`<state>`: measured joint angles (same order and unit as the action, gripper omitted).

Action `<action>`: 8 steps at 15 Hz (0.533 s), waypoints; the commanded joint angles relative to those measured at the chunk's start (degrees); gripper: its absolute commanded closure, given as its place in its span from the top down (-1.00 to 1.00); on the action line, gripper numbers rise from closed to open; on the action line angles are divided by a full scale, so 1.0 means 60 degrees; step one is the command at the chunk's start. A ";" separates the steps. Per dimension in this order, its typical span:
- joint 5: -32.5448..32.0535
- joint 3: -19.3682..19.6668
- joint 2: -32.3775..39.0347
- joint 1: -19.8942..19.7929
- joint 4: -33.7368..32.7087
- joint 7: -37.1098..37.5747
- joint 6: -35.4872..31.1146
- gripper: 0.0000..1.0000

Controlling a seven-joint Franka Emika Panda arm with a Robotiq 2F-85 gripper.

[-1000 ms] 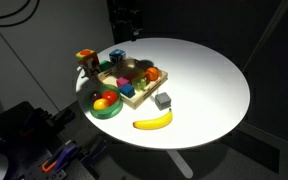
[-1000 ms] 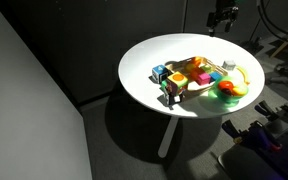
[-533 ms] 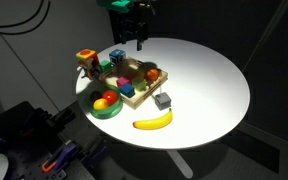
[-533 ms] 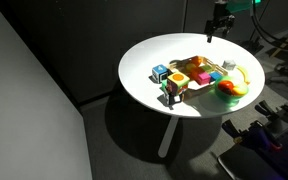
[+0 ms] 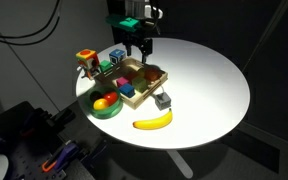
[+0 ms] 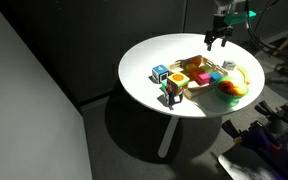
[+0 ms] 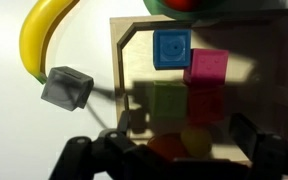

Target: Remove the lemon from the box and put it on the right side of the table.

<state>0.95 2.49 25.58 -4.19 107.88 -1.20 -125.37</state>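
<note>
Gripper (image 7: 174, 160): the jaws stood spread wide with nothing held. Both fingers (image 7: 267, 155) showed as dark shapes at the lower edge of the wrist view, well apart.

Directly below the gap between the jaws lay the box (image 7: 132, 65). A small yellow shape, taken for the lemon (image 7: 196, 140), rested inside it under the gripper's shadow. Its outline was too dim to confirm further. No contact between the fingers and the lemon was observed.

Beyond the lemon, farther from the jaws and inside the same box, sat a green block (image 7: 169, 100), a pink cube (image 7: 206, 67) and a blue cube (image 7: 171, 47), close together.

Outside the box wall, to one side of the jaws, a grey cube (image 7: 67, 88) stood just beside the box, and past it lay a banana (image 7: 39, 40).

In both exterior views the gripper hung above the box with a gap to its contents. A green bowl (image 5: 112, 113) holding fruit stood against the box on the table (image 5: 209, 85).
</note>
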 commanded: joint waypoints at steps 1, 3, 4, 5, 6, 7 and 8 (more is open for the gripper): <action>-0.0030 0.0010 0.0531 -0.0125 -0.0196 -0.0368 -0.0579 1.00; -0.0051 -0.0014 0.0770 -0.0137 -0.0105 -0.0478 -0.1154 1.00; -0.0072 -0.0017 0.0900 -0.0129 -0.0060 -0.0514 -0.1489 1.00; -0.0064 -0.0030 0.1006 -0.0132 -0.0038 -0.0539 -0.1753 1.00; -0.0075 -0.0038 0.1123 -0.0133 -0.0003 -0.0565 -0.2068 1.00; -0.0078 -0.0047 0.1218 -0.0136 -0.0003 -0.0594 -0.2259 1.00; -0.0065 -0.0063 0.1285 -0.0148 0.0000 -0.0636 -0.2391 1.00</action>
<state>0.88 2.60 32.29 -4.48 108.00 -3.32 -137.06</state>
